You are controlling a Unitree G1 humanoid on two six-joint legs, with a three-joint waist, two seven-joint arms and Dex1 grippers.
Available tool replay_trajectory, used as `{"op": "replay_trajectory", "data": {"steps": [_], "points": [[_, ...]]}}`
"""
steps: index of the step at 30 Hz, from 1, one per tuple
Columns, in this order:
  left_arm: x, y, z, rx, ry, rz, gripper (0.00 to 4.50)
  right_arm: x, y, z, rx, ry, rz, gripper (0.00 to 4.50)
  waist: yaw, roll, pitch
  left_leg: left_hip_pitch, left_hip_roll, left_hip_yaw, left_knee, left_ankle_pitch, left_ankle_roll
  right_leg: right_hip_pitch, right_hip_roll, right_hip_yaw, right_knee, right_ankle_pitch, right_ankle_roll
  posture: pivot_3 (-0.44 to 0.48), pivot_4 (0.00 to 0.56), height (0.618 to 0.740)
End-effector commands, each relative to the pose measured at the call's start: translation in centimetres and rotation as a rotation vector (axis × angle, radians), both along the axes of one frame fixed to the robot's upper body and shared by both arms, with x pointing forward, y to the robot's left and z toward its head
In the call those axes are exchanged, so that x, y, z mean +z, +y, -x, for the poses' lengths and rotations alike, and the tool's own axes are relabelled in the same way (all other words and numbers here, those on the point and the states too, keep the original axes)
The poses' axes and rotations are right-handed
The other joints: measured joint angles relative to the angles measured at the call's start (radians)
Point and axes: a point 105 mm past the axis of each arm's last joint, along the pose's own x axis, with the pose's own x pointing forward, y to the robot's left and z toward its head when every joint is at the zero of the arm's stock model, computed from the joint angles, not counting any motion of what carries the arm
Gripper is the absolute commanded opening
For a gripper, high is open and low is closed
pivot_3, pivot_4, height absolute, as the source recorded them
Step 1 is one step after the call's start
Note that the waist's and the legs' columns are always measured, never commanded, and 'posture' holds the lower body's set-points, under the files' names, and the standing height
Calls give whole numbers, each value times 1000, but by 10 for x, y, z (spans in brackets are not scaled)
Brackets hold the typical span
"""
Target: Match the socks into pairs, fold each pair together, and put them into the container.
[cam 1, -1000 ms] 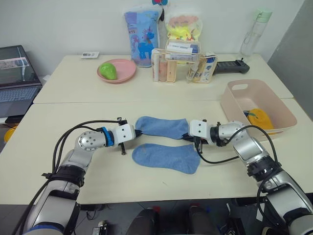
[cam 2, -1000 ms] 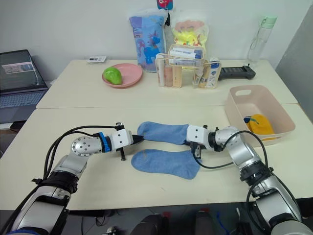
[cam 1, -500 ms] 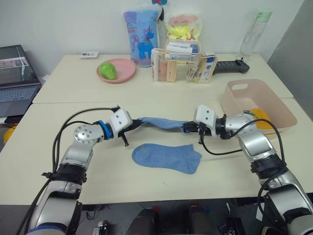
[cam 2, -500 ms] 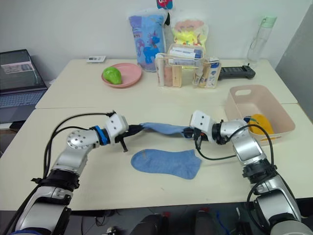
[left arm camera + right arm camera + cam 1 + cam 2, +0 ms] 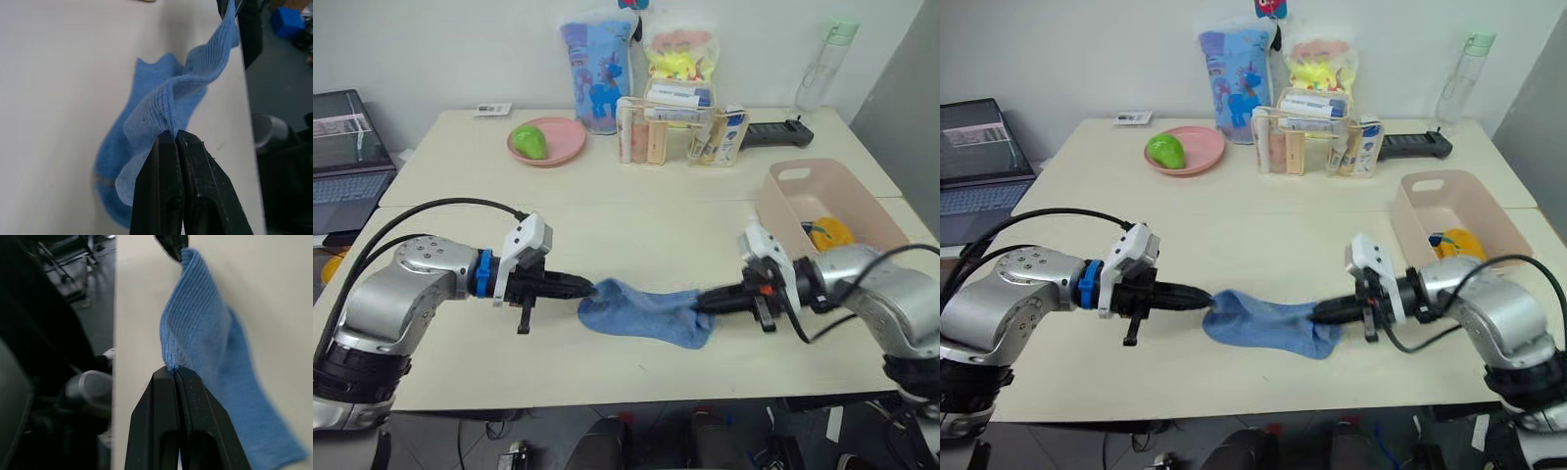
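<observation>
Both the left gripper (image 5: 590, 287) and right gripper (image 5: 701, 302) clench opposite ends of one light blue sock (image 5: 195, 81), stretched just above its mate (image 5: 651, 325) at the worktop's (image 5: 636, 230) six o'clock edge, so it should be lowered evenly, edges aligned.

Cream tables (image 5: 607, 225), white wall (image 5: 440, 49)

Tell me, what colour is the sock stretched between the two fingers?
Light blue; the sock shows best in the left wrist view.

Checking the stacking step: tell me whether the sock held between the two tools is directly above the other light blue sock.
Yes: the held sock hangs over the flat sock on the table.
</observation>
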Motion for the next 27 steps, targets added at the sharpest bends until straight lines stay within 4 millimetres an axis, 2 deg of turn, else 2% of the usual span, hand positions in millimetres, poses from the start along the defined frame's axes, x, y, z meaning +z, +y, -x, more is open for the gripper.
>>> {"op": "replay_trajectory", "data": {"steps": [1, 5, 8, 11, 14, 19, 27], "points": [[-7, 1, 9, -26, 26, -50, 0, 7, 7, 18, 31, 36, -45, 29, 1, 0, 0, 0, 0, 0, 0, 0, 0, 0, 0, 0, 1, 0, 0, 0, 150, 740], [-16, 2, 9, -24, 38, -71, 0, 1, 9, 19, 0, 54, -43, 29, 3, 0, 0, 0, 0, 0, 0, 0, 0, 0, 0, 0, 1, 0, 0, 0, 150, 740], [-30, 1, 6, -29, 64, -97, 0, -8, 3, 3, -77, 55, -27, 29, 4, 0, 0, 0, 0, 0, 0, 0, 0, 0, 0, 0, 0, 0, 0, 0, 150, 740], [-35, -1, 1, -27, 58, -105, 0, -13, -6, -11, -128, 35, 8, 29, 5, 0, 0, 0, 0, 1, 0, 0, 0, 0, 0, 0, 0, 0, 0, 0, 150, 740], [-39, -1, -15, 13, 21, -115, 0, -15, -8, -28, -183, 3, 16, 29, 6, 0, 0, 0, 0, 1, 0, 0, 0, 0, 0, 0, 1, 0, 0, 0, 150, 740], [-37, -8, -33, 28, -21, -106, 0, -18, -6, -44, -235, -8, 26, 29, 5, 0, 0, 0, 0, 1, 0, 0, 0, 0, 0, 0, 0, 0, 0, 0, 150, 740], [-45, -12, -51, 34, -70, -162, 0, -27, -13, -66, -318, -74, 90, 29, 3, 0, 0, 0, 0, 1, 1, 0, 0, 0, 0, 0, 1, 0, 0, 0, 150, 740]]}}
